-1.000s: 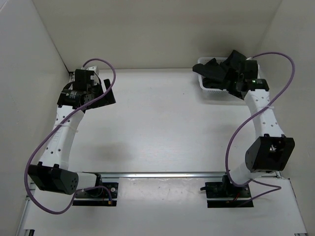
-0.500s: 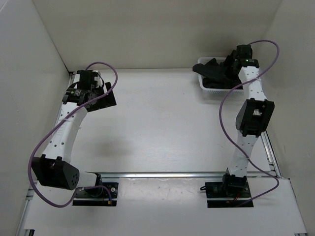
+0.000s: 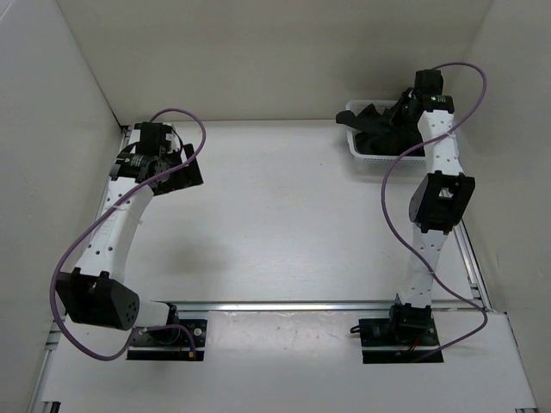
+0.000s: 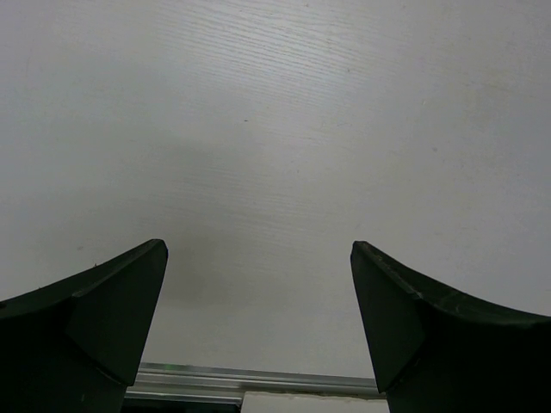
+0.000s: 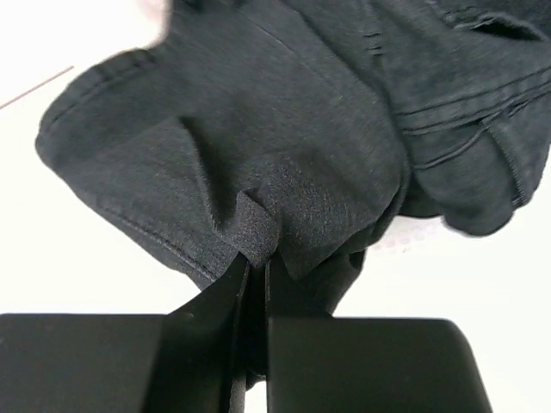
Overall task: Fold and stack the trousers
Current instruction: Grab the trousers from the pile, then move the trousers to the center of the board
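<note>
The black trousers (image 3: 379, 127) lie bunched in the white mesh basket (image 3: 354, 113) at the back right of the table. My right gripper (image 3: 403, 110) reaches into that heap and is shut on a pinched fold of the black cloth. In the right wrist view the trousers (image 5: 284, 120) fill the upper frame, and the right gripper (image 5: 256, 261) has a ridge of cloth squeezed between its closed fingers. My left gripper (image 3: 188, 163) hovers over the bare table at the back left, wide open. Nothing sits between the left gripper's (image 4: 258, 254) fingers in its wrist view.
White walls enclose the table at the back and on both sides. A metal rail (image 3: 284, 305) runs across the near edge by the arm bases; it also shows as the rail (image 4: 189, 381) at the bottom of the left wrist view. Purple cables loop off both arms.
My right arm has straightened and reached farther back over the basket, and its gripper has gone from open to shut on the trousers' cloth. The left arm shifted only slightly.
</note>
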Controlling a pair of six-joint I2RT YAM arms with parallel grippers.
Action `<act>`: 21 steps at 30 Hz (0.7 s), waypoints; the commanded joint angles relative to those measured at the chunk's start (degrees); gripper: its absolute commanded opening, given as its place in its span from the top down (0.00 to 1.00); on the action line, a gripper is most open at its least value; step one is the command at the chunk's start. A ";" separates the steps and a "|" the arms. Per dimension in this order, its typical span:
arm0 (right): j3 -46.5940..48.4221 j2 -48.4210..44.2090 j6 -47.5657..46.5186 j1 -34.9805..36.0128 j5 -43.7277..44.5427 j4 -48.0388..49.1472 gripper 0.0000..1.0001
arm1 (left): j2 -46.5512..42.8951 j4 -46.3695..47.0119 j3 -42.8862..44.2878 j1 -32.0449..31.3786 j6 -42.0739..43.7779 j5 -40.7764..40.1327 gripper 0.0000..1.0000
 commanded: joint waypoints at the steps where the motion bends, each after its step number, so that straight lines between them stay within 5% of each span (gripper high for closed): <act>1: 4.82 -10.46 0.18 0.51 -5.36 -0.25 1.00 | -0.67 -0.45 3.69 -0.12 -0.36 -0.26 0.00; 5: 12.29 -20.76 -3.76 5.78 -11.16 4.39 1.00 | -0.67 -1.59 7.64 -0.12 -0.36 -0.26 0.00; 9: 11.61 -31.74 -12.62 18.33 -13.11 9.85 1.00 | 0.64 -5.63 14.32 -0.12 -1.14 -5.25 0.00; 13: 2.49 -37.82 -15.64 29.24 -9.77 9.85 1.00 | 2.84 -10.64 22.93 3.65 -1.15 -5.80 0.00; 15: -9.36 -41.33 -15.12 34.07 -8.28 9.85 0.99 | 3.37 -12.14 26.63 4.89 -1.76 -3.87 0.00; 17: -18.33 -43.62 -14.50 38.02 -7.75 9.85 0.46 | 2.76 -13.02 28.04 6.63 -1.76 -4.38 0.00; 19: -28.54 -44.33 -13.19 41.37 -6.79 7.68 0.07 | 2.23 -15.04 28.84 8.13 -1.76 -5.79 0.00; 21: -34.42 -47.04 -10.47 41.91 -2.32 7.13 0.01 | 1.44 -15.56 28.84 10.67 -1.76 -6.93 0.00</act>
